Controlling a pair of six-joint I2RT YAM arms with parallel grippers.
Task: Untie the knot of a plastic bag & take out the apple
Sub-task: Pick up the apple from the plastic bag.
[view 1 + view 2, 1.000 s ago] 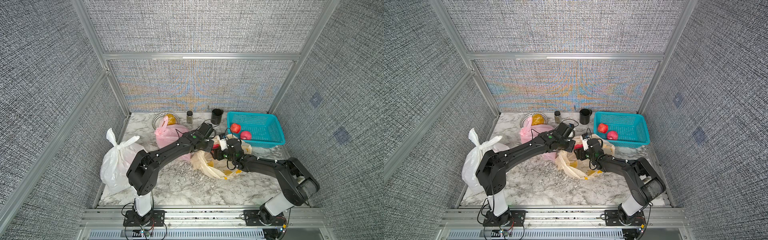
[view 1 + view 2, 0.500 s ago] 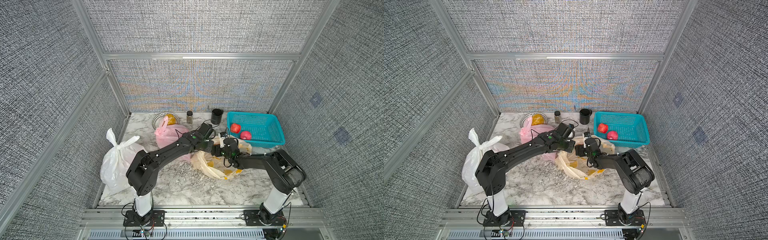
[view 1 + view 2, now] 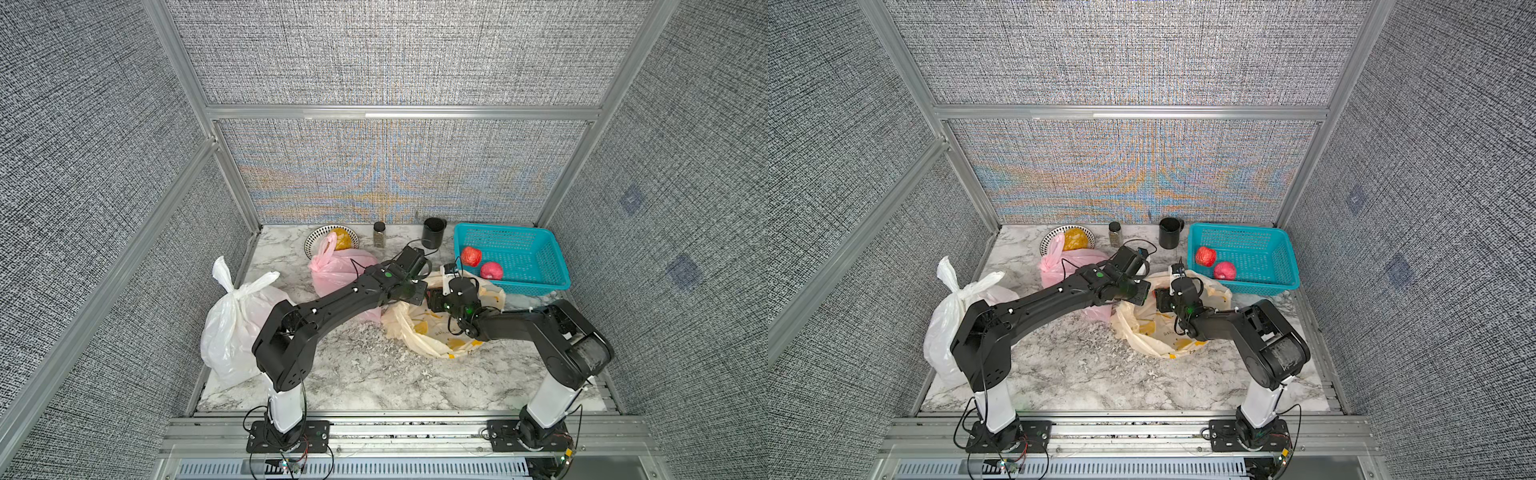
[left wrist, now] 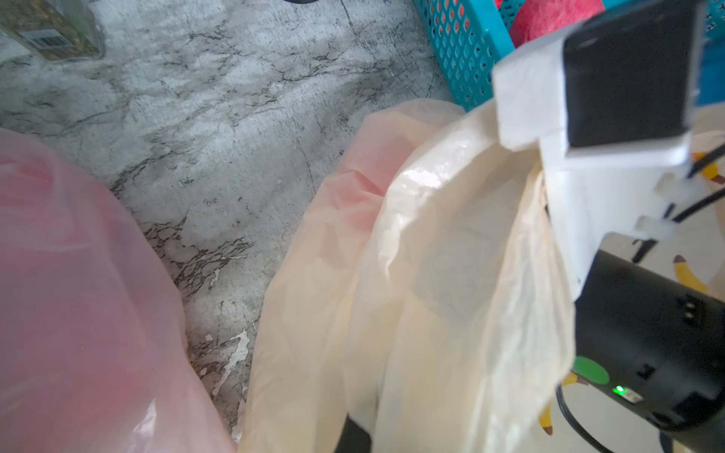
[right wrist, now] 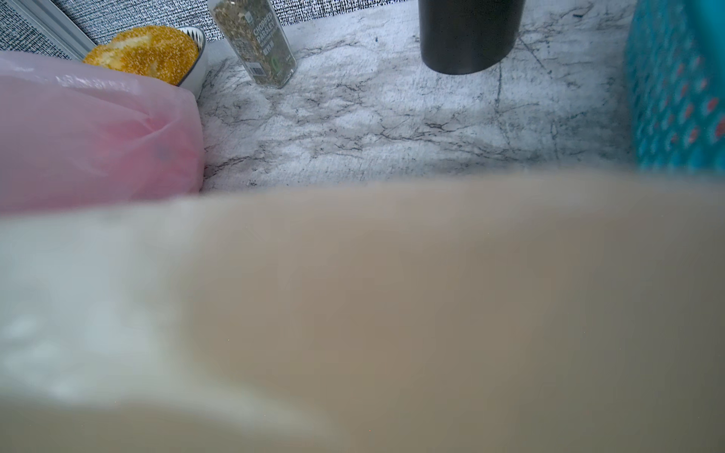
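Note:
A cream plastic bag (image 3: 432,340) with yellow print lies in mid-table, its film pulled up between my two arms. My left gripper (image 3: 419,291) is shut on the bag's edge. In the left wrist view the film (image 4: 431,274) drapes over the left gripper (image 4: 359,439). My right gripper (image 3: 435,298) reaches into the bag's mouth from the right. Film (image 5: 392,313) fills the lower part of the right wrist view and hides its jaws. A faint reddish tint (image 4: 353,188) shows through the film. The knot is out of view. Two red apples (image 3: 471,256) (image 3: 491,270) lie in the teal basket (image 3: 536,286).
A tied pink bag (image 3: 336,272) sits just left of the cream one, under my left arm. A tied white bag (image 3: 237,324) stands at the left edge. Along the back wall are a plate of yellow food (image 3: 332,240), a spice jar (image 3: 379,234) and a black cup (image 3: 433,232).
My right arm's elbow has drawn slightly in toward the middle, while its gripper has stayed at the bag's mouth. The left arm has not moved.

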